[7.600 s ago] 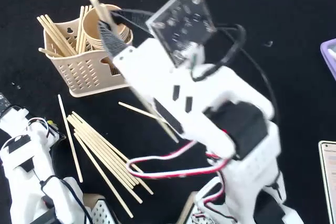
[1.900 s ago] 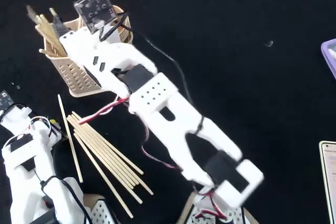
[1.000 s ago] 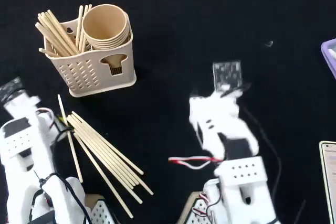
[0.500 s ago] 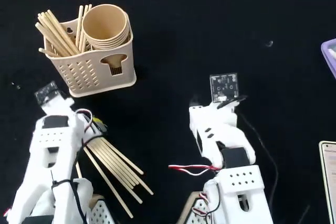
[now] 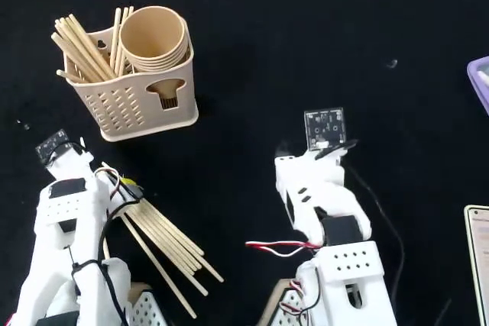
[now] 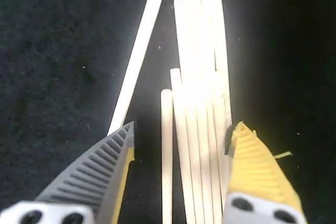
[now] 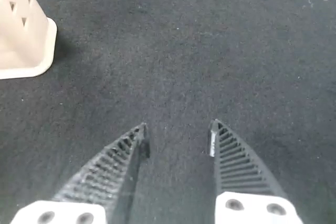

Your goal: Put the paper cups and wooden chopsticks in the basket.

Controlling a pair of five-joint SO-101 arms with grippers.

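We are seeing the stacked paper cups (image 5: 153,34) sitting in the basket (image 5: 145,108) at the upper left of the high view, with a sheaf of wooden chopsticks (image 5: 79,47) beside them. More loose chopsticks (image 5: 170,240) are lying on the black tabletop (image 5: 260,66) at lower left. The left tool (image 6: 184,125) is hanging spread open astride their ends, having slid slightly leftward in the last half second. The right tool (image 7: 178,124), also spread and empty, is staying over bare tabletop at lower centre, withdrawn from the basket.

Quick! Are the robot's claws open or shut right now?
Left gripper: open, over the loose wooden chopsticks, gripping nothing.
Right gripper: open, empty, over the table.
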